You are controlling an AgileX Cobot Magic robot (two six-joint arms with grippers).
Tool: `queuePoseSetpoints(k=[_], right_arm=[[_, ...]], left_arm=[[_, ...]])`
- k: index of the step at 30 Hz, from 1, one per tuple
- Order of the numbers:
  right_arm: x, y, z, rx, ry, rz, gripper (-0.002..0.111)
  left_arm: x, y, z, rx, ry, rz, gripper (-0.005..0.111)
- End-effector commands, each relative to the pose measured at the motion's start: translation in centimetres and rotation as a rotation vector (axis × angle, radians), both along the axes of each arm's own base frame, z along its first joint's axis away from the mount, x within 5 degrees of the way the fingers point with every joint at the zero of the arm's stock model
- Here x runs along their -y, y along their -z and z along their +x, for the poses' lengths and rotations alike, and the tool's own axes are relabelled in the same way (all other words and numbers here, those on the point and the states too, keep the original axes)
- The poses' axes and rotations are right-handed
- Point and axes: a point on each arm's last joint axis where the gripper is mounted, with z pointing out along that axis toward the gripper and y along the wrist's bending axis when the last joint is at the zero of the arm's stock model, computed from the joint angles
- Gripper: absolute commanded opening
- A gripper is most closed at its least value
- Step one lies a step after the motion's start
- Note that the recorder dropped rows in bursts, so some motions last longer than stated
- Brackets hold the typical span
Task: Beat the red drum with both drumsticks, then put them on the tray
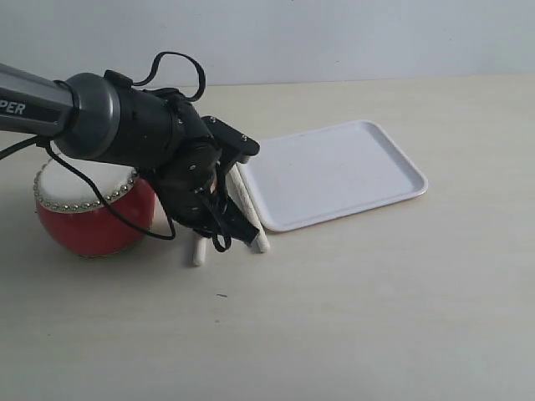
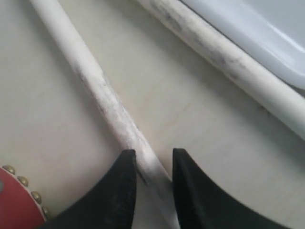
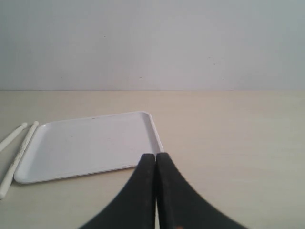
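The red drum (image 1: 92,221) stands at the left of the table, partly behind my left arm. Both drumsticks lie between the drum and the tray (image 1: 334,171): one drumstick (image 1: 251,213) rests along the tray's near-left rim, and of the other only the end (image 1: 199,251) shows below the arm. My left gripper (image 1: 230,234) is down over them. In the left wrist view the left gripper (image 2: 154,155) has its jaws partly open over the drumstick (image 2: 90,71) nearer the drum (image 2: 19,200), with the second drumstick (image 2: 224,62) against the tray (image 2: 267,33). My right gripper (image 3: 156,155) is shut and empty, facing the tray (image 3: 90,143).
The table is pale beige, with bare surface in front of and to the right of the tray. A plain light wall stands behind it. The right arm is out of the exterior view. The left arm's cable loops hang near the sticks.
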Motion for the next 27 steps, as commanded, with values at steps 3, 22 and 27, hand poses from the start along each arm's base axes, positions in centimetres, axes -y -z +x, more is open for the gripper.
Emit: queuePoseSetpoints(k=[3, 22, 27], right_arm=[[0.0, 0.1, 0.0, 0.004, 0.004, -0.010, 0.000], [0.0, 0.1, 0.0, 0.004, 0.003, -0.011, 0.000], [0.0, 0.1, 0.0, 0.004, 0.003, -0.011, 0.000]], left_arm=[[0.4, 0.3, 0.2, 0.009, -0.019, -0.065, 0.027], [1.0, -2.3, 2.7, 0.091, -0.236, -0.228, 0.042], [0.9, -2.1, 3.5, 0.063, -0.306, -0.262, 0.054]])
